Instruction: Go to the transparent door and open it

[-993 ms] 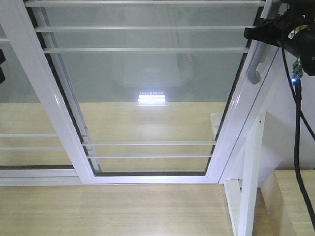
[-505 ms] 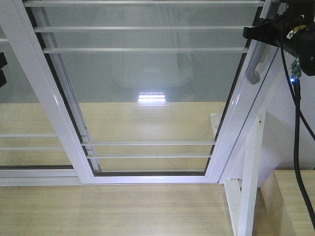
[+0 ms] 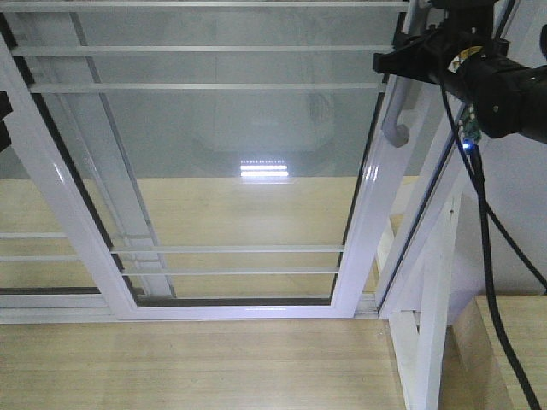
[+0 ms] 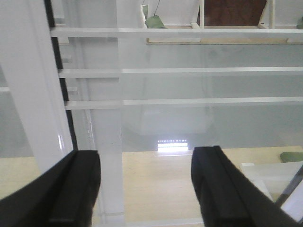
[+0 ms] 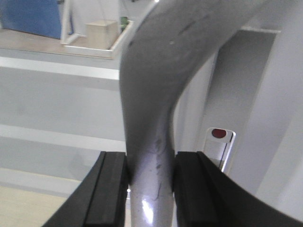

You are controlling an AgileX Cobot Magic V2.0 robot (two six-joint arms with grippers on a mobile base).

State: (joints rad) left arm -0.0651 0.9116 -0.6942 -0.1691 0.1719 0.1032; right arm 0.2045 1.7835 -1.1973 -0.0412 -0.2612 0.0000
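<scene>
The transparent door point(image 3: 197, 196) is dead ahead and fills the front view, with a narrow gap between its right stile and the white jamb point(image 3: 432, 239). The right gripper point(image 5: 150, 189) is clamped on the curved handle point(image 5: 151, 94), and only the right wrist cam shows that grip up close. Bars on the glass: three up top, two low down. The left gripper point(image 4: 144, 189) is spread wide with nothing in it, facing the glass.

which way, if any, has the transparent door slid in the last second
Yes, left. The transparent door has slid away from the fixed white post, opening a gap there; the right gripper is shut on its handle.
</scene>
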